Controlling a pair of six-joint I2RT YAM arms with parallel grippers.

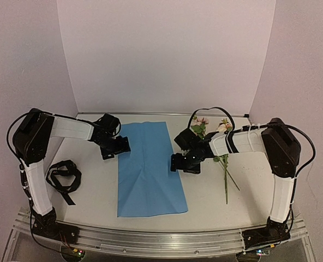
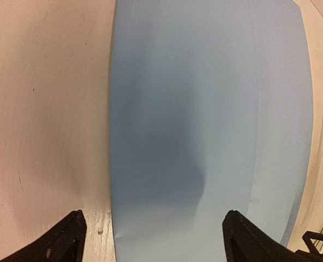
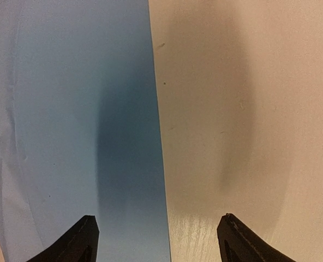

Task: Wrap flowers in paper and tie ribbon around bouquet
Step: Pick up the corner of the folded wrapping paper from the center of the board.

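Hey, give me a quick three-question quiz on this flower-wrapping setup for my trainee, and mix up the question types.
1. True or false: the flowers already lie on the paper.
2. Where is the ribbon? A: left of the paper, beside the left arm. B: stretched across the paper. C: tied around the stems.
3. Fill in: the left gripper and the right gripper each hang over a long edge of the paper with jaws ___.

Key: 1 false; 2 A; 3 open.
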